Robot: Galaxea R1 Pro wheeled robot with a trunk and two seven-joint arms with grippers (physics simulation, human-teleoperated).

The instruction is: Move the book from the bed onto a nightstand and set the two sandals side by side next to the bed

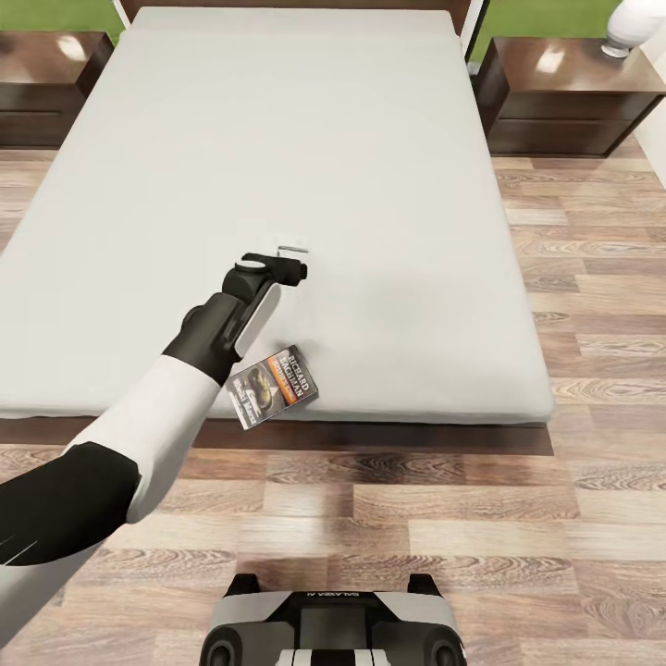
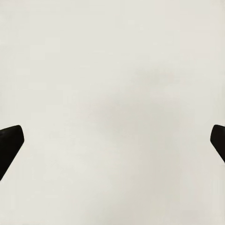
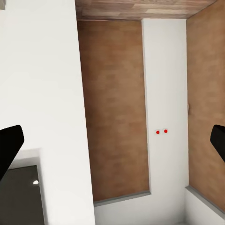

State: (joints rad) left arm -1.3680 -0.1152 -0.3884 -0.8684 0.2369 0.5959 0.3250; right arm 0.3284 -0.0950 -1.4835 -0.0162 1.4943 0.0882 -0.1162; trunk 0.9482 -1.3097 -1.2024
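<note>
The book point(image 1: 273, 387), a thin paperback with a dark cover and orange and white lettering, lies flat on the bed point(image 1: 370, 185) close to its front edge. My left arm reaches over the pale grey mattress, and the left gripper point(image 1: 298, 259) hovers open beyond the book, with nothing between its fingers. The book sits beside my forearm, nearer to me than the fingertips. In the left wrist view the left gripper point(image 2: 112, 145) faces bare mattress point(image 2: 112, 70). My right gripper point(image 3: 112, 145) is open and empty. A dark brown nightstand point(image 1: 51, 83) stands at each side of the headboard. The sandals are out of view.
The right nightstand point(image 1: 564, 92) carries a white object point(image 1: 629, 28) at its far corner. Wood-plank floor point(image 1: 573, 305) runs along the bed's right side and in front of it. My base point(image 1: 333, 629) stands just short of the bed's foot. The right wrist view faces a white wall point(image 3: 42, 93).
</note>
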